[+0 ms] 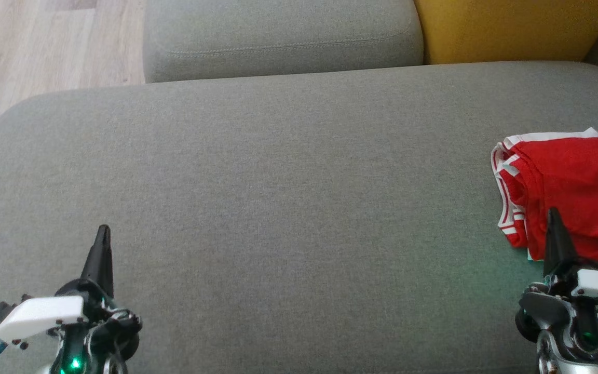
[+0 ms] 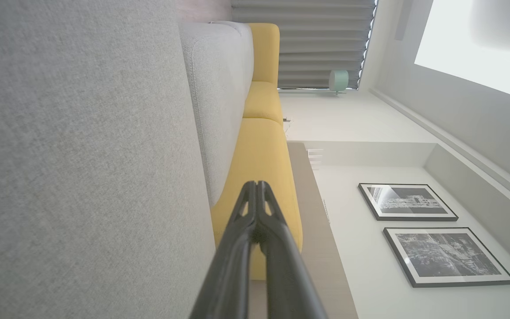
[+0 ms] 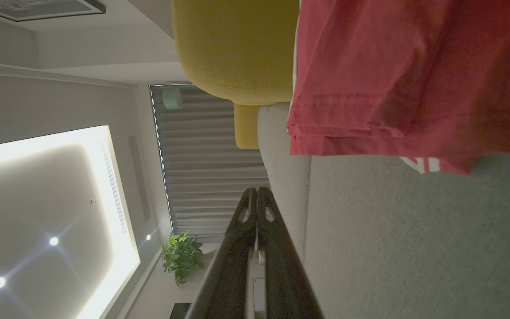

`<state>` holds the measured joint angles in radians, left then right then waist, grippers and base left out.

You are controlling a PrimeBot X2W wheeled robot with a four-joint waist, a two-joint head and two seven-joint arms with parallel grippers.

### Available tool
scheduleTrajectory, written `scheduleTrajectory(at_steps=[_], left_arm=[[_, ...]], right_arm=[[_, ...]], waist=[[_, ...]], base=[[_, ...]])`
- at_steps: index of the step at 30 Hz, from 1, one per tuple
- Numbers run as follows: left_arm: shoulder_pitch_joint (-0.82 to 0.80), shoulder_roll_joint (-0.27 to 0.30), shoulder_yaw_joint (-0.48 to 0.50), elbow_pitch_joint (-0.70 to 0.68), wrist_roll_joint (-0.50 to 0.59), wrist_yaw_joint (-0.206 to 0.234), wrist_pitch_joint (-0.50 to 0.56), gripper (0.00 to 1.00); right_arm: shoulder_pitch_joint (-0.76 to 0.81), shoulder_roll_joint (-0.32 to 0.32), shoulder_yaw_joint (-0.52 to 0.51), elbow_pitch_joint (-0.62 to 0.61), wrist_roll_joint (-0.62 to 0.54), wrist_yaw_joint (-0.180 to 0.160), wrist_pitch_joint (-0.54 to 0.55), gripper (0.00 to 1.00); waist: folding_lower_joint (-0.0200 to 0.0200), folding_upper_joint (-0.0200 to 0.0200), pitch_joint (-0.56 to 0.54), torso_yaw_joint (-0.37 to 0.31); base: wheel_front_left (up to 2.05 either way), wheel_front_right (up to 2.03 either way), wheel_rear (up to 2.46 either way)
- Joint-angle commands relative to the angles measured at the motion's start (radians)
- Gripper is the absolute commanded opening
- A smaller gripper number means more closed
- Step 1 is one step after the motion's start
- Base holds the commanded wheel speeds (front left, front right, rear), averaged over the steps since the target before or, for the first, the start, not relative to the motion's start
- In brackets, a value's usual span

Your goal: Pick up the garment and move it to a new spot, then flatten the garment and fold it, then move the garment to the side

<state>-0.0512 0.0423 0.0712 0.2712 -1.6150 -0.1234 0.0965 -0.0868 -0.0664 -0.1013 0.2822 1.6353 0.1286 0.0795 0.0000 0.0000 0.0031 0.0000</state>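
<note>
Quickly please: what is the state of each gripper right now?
Left gripper: closed, holding nothing.
Right gripper: closed, holding nothing; the red garment lies close by.

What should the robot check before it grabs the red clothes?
1. Garment in sight: ok. It lies loosely folded at the right end of the cushion, partly cut off by the picture's edge.
2. Right hand near the garment: ok. Its fingers point at the near edge.
3. Right hand open to grab: not ok. It is shut and holds nothing.
4. Right hand touching the garment: cannot tell.
5. Left hand free: ok. It is shut, holds nothing and sits far to the left.
6. Room on the cushion for a new spot: ok.
</note>
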Motion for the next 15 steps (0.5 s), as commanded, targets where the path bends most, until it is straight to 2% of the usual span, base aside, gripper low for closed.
scheduleTrajectory(at_steps=[1,15], left_arm=[[-0.056,0.016,0.033,-0.026,-0.002,-0.007,0.009,0.0],[-0.056,0.014,0.035,-0.026,0.0,-0.007,0.01,0.0]], right_arm=[[-0.018,-0.006,0.018,-0.039,-0.001,0.002,0.009,0.0],[-0.019,-0.003,0.013,-0.039,-0.005,0.002,0.013,0.0]], waist=[[0.0,0.0,0.0,0.0],[0.0,0.0,0.0,0.0]], base=[[0.0,0.0,0.0],[0.0,0.0,0.0]])
